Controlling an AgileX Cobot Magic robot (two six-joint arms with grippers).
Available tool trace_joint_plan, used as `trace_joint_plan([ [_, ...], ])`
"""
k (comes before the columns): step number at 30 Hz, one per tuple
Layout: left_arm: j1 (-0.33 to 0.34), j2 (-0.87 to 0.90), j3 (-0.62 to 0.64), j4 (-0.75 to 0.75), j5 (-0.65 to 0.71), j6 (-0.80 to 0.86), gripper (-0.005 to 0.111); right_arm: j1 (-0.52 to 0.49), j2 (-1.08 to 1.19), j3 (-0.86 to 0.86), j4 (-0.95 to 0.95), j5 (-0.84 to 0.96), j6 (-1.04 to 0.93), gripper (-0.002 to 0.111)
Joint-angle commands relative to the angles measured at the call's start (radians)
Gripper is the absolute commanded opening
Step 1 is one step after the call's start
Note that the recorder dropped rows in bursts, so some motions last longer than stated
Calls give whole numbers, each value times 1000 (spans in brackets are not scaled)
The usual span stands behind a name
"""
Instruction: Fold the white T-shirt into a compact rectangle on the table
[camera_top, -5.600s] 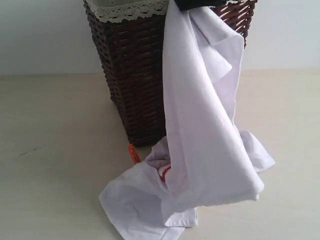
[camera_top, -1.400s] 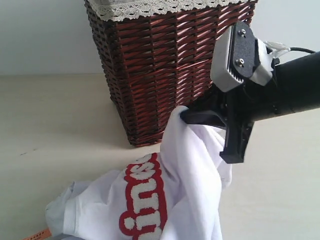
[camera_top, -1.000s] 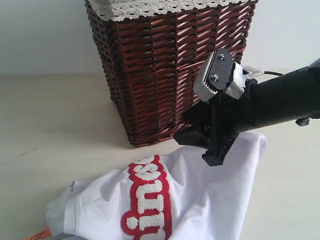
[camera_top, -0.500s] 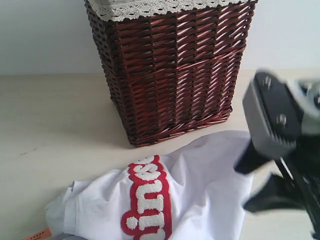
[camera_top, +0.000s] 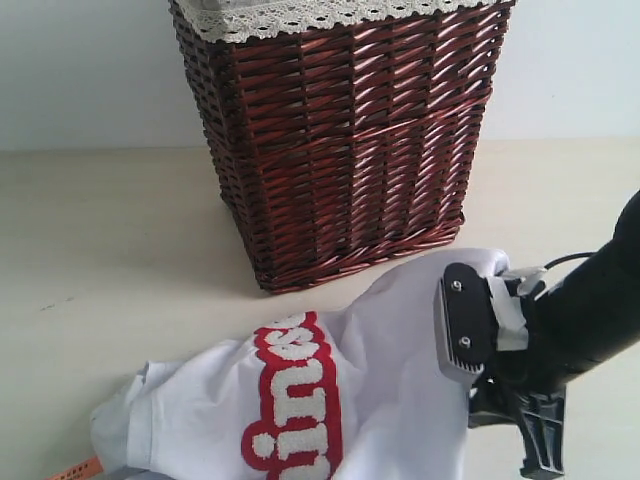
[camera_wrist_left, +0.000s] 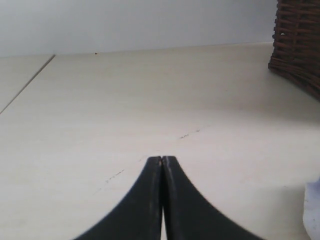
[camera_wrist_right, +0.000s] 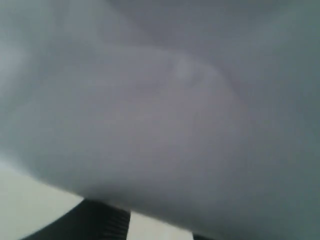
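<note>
T-shirt (camera_top: 390, 380), white with fuzzy white letters on a red outline band, lies rumpled on the pale beige surface (camera_top: 110, 230), just in front of a dark red-brown wicker basket (camera_top: 340, 150) with white lace trim (camera_top: 290, 14) along its rim. A small orange tag (camera_top: 75, 468) pokes out at the shirt's lower left corner in the exterior view.

Only that view shows the lettering, the tag and the pose of the right arm (camera_top: 600, 300). The arm is black and slants in from the right edge, wrist bent downward. Its grey camera block (camera_top: 460, 325) sits over the shirt's right side, and the right gripper (camera_top: 520, 440) points down at the cloth's right edge.

The right wrist view gives only blurred white cloth across nearly the whole picture, with a dark piece of the gripper at one edge. These jaws are partly open, not clenched on the cloth.

The left gripper (camera_wrist_left: 162, 159) appears solely in the left wrist view. Its black jaws are pressed together with nothing between them, raised over bare surface and well apart from the basket's corner. A sliver of the shirt shows at the picture's edge.
</note>
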Motion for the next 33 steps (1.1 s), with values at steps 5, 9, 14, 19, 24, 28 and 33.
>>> trace_joint_plan([
  [5,0,-5,0,-3,-8,0,0,15,21,-112,677,186,-446,26],
  [9,0,-5,0,-3,-8,0,0,41,94,-159,743,63,-444,26],
  [14,0,-5,0,-3,-8,0,0,43,204,-182,739,25,-418,26],
  [19,0,-5,0,-3,-8,0,0,43,152,-182,732,95,-360,33],
  [24,0,-5,0,-3,-8,0,0,43,-14,-182,585,126,-296,52],
  [28,0,-5,0,-3,-8,0,0,43,-129,-182,187,134,4,53],
  [33,0,-5,0,-3,-8,0,0,-17,-163,-152,-188,339,268,53],
])
